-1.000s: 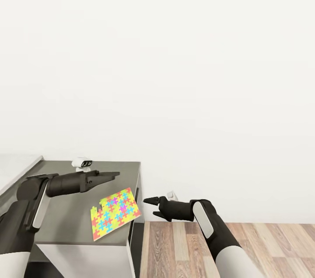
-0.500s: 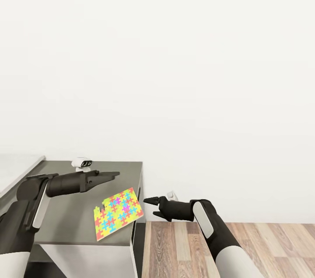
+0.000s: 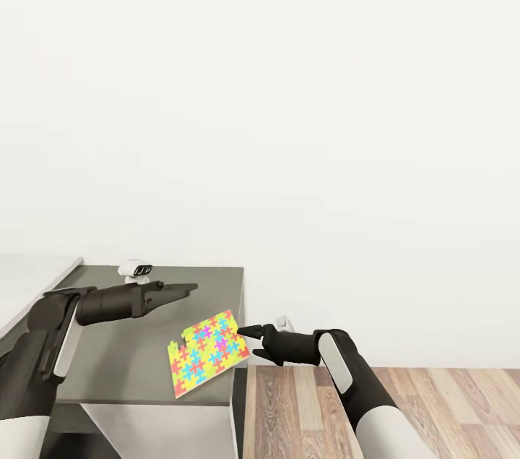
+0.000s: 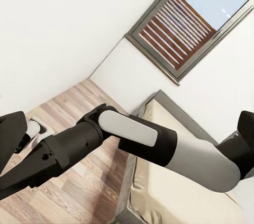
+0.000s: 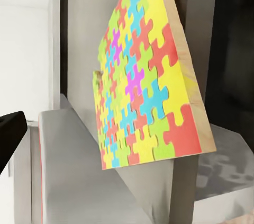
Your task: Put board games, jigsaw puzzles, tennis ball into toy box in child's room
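The jigsaw puzzle (image 3: 208, 353) is seen flat on the tabletop (image 3: 130, 372), at its right edge. The right tool (image 3: 245, 332) is positioned just beside it — jaw state cannot be told. The left tool (image 3: 189, 288), held above the tabletop, appears wide open.

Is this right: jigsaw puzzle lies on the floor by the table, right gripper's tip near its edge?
Not quite. The jigsaw puzzle lies on the table, at its corner, not on the floor. The head view shows it. The right gripper is near its edge, as you said.
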